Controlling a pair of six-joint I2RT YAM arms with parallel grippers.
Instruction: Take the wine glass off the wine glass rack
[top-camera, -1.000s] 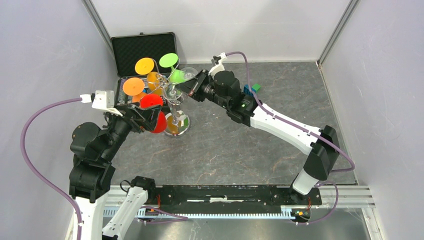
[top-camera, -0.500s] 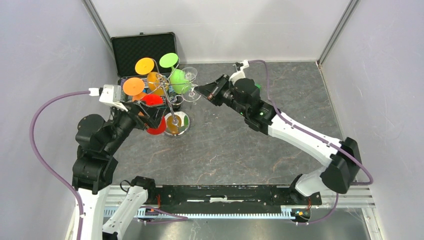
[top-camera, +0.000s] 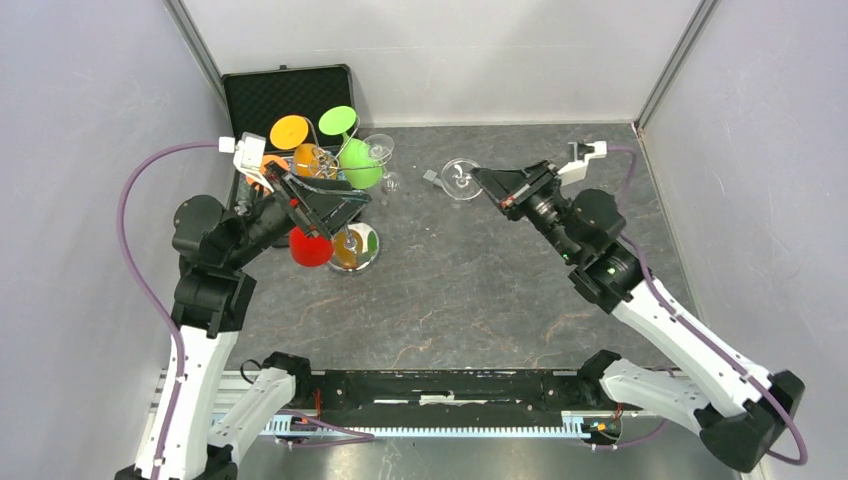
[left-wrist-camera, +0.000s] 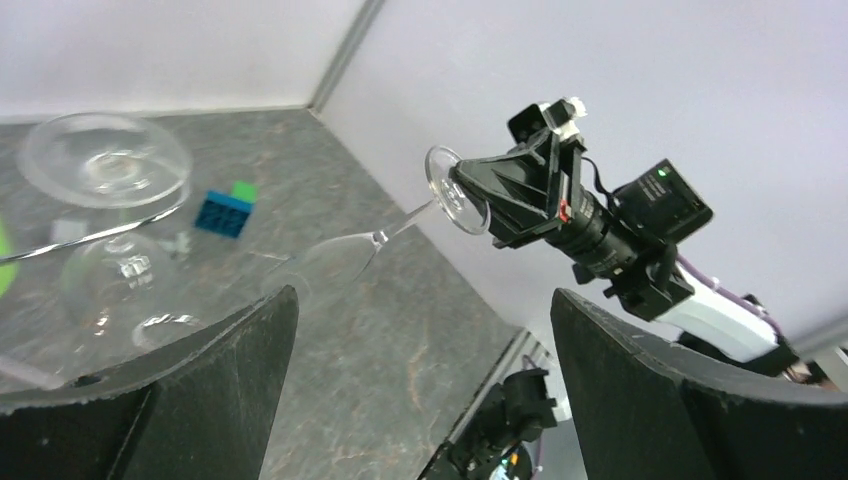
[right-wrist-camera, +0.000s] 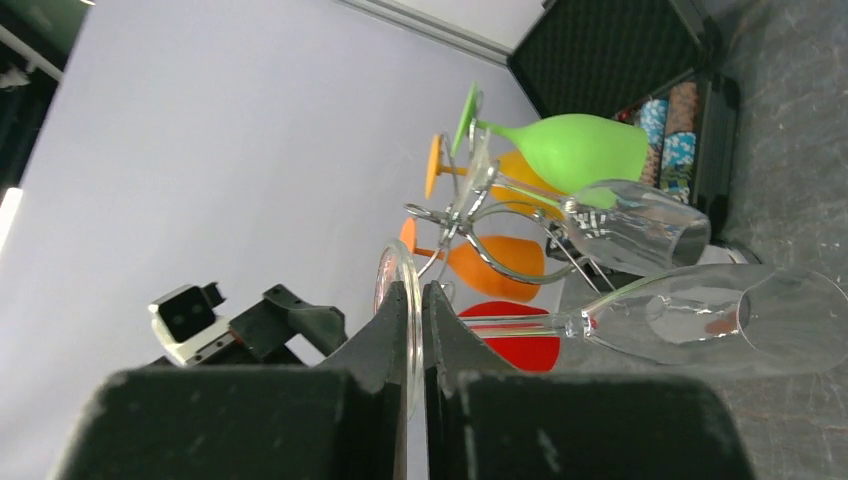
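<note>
Since the right jaws clench the wine glass (right-wrist-camera: 720, 320) by its foot, clear of the wine glass rack (top-camera: 360, 246), removal looks done; left jaws stand released.

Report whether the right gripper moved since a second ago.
Yes. The right gripper pulled rightward, away from the silver wire wine glass rack, gripping a clear wine glass.

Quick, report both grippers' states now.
Left gripper: open, holding nothing.
Right gripper: shut on the foot of the clear wine glass.
</note>
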